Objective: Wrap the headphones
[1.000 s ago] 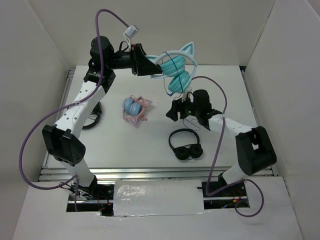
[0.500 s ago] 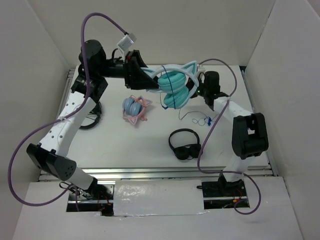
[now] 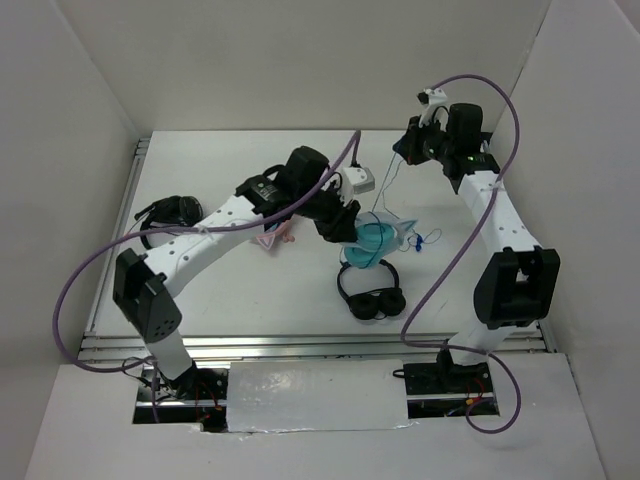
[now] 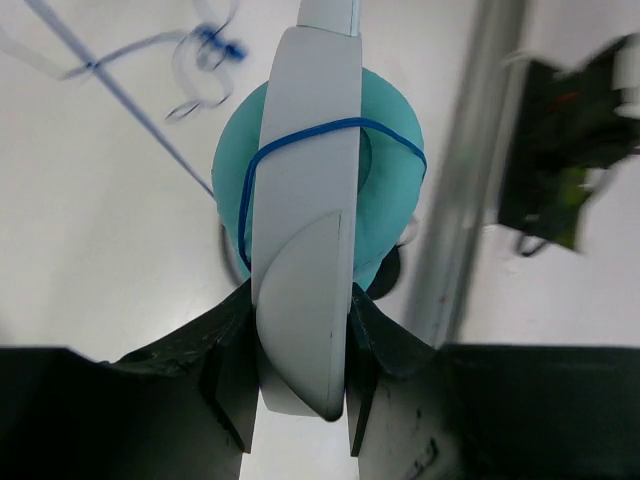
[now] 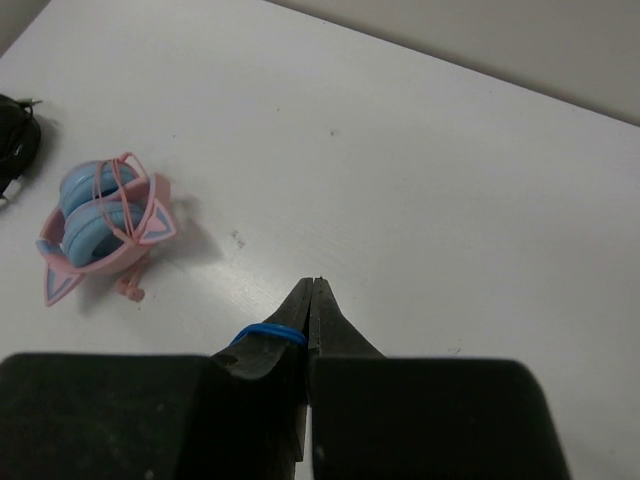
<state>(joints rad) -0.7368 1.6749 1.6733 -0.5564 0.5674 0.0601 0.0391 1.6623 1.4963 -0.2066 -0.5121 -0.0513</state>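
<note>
The teal cat-ear headphones (image 3: 372, 240) hang low over the table's middle right. My left gripper (image 3: 345, 225) is shut on their pale headband (image 4: 300, 250), with a jaw on each side of it. A thin blue cable (image 4: 300, 138) loops round the band and the teal cup (image 4: 390, 200). From there the cable (image 3: 390, 185) runs up to my right gripper (image 3: 405, 145) at the back right. That gripper (image 5: 312, 290) is shut, and the blue cable (image 5: 270, 333) crosses its left finger. The plug end (image 3: 425, 240) lies in loose loops on the table.
A black pair of headphones (image 3: 370, 290) lies just in front of the teal pair. The pink-banded blue pair (image 5: 100, 225) sits at mid-table, partly hidden by my left arm in the top view. More black headphones (image 3: 170, 212) lie at the left. White walls enclose the table.
My left arm has swung the teal headphones down from the back to the table's middle right. My right gripper has shut on the cable and moved up to the back right.
</note>
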